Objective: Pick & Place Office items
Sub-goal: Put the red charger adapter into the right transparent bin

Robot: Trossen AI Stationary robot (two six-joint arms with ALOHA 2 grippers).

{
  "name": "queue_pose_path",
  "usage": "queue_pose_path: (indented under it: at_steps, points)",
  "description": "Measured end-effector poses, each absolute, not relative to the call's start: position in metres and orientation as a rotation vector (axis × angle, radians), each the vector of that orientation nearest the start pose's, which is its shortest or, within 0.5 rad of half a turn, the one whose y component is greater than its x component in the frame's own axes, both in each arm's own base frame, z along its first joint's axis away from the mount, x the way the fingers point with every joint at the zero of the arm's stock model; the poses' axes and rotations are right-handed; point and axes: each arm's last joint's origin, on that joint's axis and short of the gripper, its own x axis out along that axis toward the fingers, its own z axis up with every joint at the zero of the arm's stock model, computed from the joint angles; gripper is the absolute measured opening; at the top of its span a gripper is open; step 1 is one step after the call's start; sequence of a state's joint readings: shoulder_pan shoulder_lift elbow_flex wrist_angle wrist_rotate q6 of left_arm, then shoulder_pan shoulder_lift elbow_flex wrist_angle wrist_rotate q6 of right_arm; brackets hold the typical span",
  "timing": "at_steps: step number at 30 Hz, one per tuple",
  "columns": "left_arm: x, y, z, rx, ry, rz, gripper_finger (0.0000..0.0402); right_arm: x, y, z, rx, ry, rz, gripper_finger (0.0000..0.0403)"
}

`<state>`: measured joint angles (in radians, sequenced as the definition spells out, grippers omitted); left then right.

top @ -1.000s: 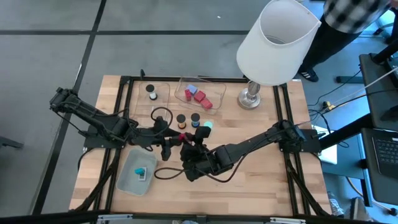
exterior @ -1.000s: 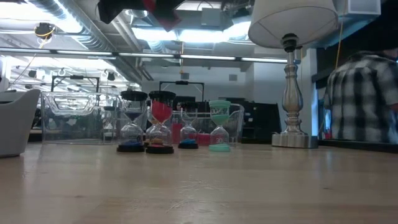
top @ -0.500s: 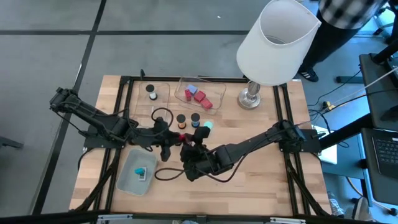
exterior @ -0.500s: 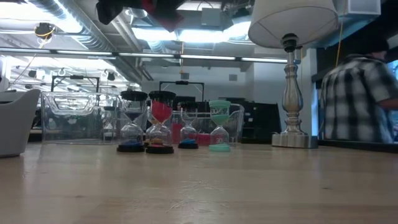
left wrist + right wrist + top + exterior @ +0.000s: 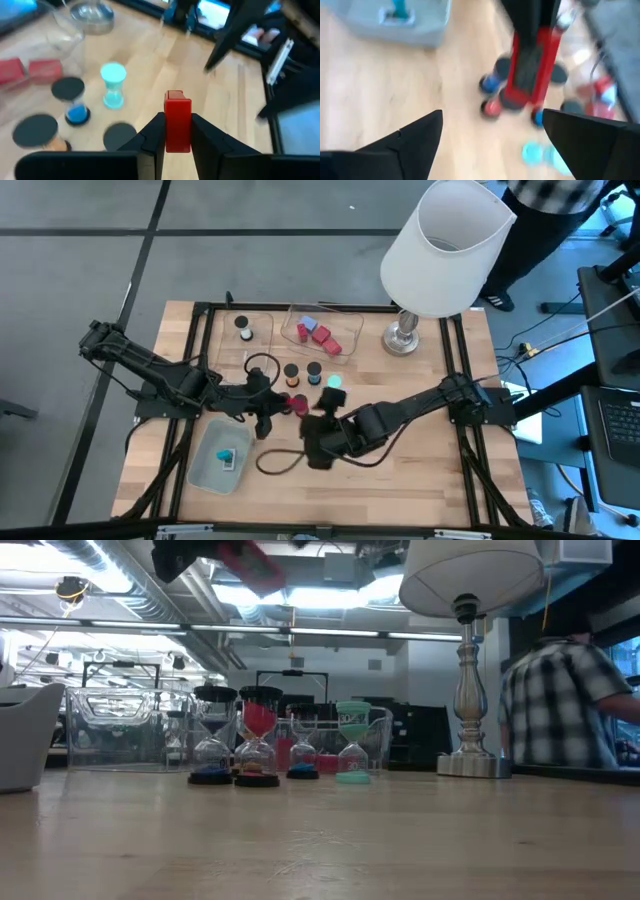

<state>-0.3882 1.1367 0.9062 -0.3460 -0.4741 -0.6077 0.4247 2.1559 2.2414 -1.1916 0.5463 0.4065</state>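
A long red piece (image 5: 177, 112) hangs above the table's middle, with my left gripper (image 5: 177, 124) shut on it; it also shows in the high view (image 5: 298, 402) and at the top of the low view (image 5: 248, 564). My right gripper (image 5: 492, 115) stands open just to the piece's right (image 5: 320, 412), with nothing between its fingers. Below on the table stand small sand timers: a teal one (image 5: 113, 84), a blue one (image 5: 75, 102) and a red one (image 5: 258, 735), all with round caps. My left gripper pinches the red piece by its two long sides (image 5: 176, 142) between its two fingers. The fingers come from the table's left, slanting down, and lie along the piece. Its free end (image 5: 175, 96) sticks out past the fingertips. The piece is lifted clear of the table.
A pale green tray (image 5: 212, 470) with a teal piece lies near left. A clear tray (image 5: 345, 332) with red and blue blocks stands far, beside a smaller clear one (image 5: 258, 320). A big white lamp (image 5: 440, 250) stands far right. A cable loop (image 5: 275, 461) lies near. A person (image 5: 560, 705) stands beyond.
My right gripper has opened, let go of the red piece and drawn back toward the table's near side, tipping as it went. My left gripper has shut on the piece and kept its place; the piece stays lifted.
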Motion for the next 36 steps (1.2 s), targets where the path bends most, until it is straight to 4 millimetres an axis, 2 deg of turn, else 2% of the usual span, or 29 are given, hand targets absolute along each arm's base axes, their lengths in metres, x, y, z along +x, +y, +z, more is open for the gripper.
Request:
queue_pose_path:
  at_steps: [4, 10, 14, 17, 28, 32, 36]
  points:
    - [0.211, -0.075, 0.294, -0.397, 0.589, 0.196, 0.0070, 0.401, 0.170, 0.324, -0.115, 1.012, -0.332, 0.0341]
    - [0.168, -0.069, 0.292, -0.589, 0.902, 0.092, 0.0070, 0.392, 0.180, 0.322, -0.080, 1.050, -0.339, 0.0325]
    - [0.140, -0.068, 0.281, -0.661, 1.150, 0.214, 0.0071, 0.391, 0.182, 0.323, -0.096, 1.031, -0.354, 0.0317]
    - [0.127, -0.072, 0.274, -0.660, 1.267, 0.314, 0.0070, 0.391, 0.182, 0.323, -0.096, 1.026, -0.359, 0.0314]
    - [0.122, -0.083, 0.220, -0.617, 1.461, 0.331, 0.0070, 0.392, 0.181, 0.323, -0.100, 1.020, -0.362, 0.0313]
    - [0.124, -0.084, 0.210, -0.608, 1.475, 0.299, 0.0071, 0.392, 0.181, 0.323, -0.101, 1.019, -0.364, 0.0313]
    - [0.125, -0.085, 0.208, -0.596, 1.455, 0.284, 0.0078, 0.392, 0.180, 0.323, -0.113, 1.006, -0.383, 0.0313]
